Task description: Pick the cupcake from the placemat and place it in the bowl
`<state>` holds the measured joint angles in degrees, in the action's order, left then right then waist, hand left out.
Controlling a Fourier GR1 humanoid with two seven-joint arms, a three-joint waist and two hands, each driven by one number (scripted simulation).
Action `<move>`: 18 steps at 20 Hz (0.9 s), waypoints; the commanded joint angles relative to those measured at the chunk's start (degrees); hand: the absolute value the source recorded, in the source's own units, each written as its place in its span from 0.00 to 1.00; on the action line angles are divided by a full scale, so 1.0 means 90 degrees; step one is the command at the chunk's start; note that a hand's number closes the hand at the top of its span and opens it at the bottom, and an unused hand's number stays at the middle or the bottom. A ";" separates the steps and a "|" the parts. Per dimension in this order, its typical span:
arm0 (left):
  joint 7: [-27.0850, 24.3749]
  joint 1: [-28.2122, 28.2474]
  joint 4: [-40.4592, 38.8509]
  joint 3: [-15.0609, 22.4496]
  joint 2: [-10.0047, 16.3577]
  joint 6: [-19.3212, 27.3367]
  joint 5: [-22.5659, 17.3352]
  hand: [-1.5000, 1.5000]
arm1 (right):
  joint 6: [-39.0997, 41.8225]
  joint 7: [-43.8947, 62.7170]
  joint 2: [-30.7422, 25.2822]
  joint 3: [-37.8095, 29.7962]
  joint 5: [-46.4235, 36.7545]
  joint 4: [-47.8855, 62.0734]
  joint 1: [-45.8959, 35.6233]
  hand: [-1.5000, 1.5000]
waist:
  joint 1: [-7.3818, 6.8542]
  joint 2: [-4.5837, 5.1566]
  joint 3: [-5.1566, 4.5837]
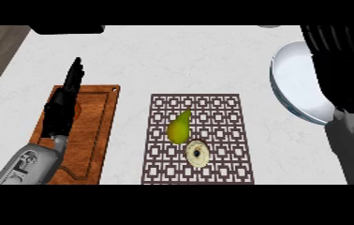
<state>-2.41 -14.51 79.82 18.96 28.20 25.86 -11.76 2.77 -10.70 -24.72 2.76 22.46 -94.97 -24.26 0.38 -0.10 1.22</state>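
Note:
The cupcake point(197, 153), cream with a dark centre, sits on the brown lattice placemat point(207, 172) near its lower middle. A green pear point(180, 125) lies just above and left of it, touching or almost touching. The pale bowl point(297, 83) stands at the right, off the mat. My right hand point(330, 55) reaches up along the right edge with straight fingers, covering the bowl's right side, and holds nothing. My left hand point(63, 102) rests open at the left, fingers pointing up, far from the cupcake.
A wooden cutting board point(97, 130) lies under my left hand, left of the placemat. White counter separates the mat from the bowl. A dark object point(69, 29) sits at the counter's far left edge.

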 commanded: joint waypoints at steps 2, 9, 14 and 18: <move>0.0150 0.0084 0.0148 -0.0315 0.0137 -0.0067 -0.0018 0.50 | -0.1036 0.0584 0.0191 0.0378 -0.0950 -0.0965 0.0515 1.00 | 0.0007 -0.0032 -0.0140; 0.0322 0.0388 0.0027 -0.0788 0.0378 -0.0077 -0.0447 0.50 | -0.1997 0.2741 -0.1300 0.0659 -0.3346 0.0075 0.1914 0.00 | 0.0676 -0.0117 -0.0267; 0.0420 0.0646 0.0135 -0.0952 0.0451 -0.0108 -0.0622 0.50 | -0.3285 0.3327 -0.0707 0.1429 -0.4737 -0.1226 0.3095 0.00 | 0.0695 -0.0269 -0.0208; 0.0394 0.0824 0.0439 -0.0934 0.0479 -0.0271 -0.0726 0.50 | -0.3694 0.4113 -0.0504 0.2278 -0.6001 -0.2090 0.3996 0.00 | 0.0562 -0.0243 -0.0200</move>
<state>0.94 -8.45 81.88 10.88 32.29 24.04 -17.42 -26.32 20.60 -30.37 17.63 -22.02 -107.60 4.02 5.59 -2.14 -0.68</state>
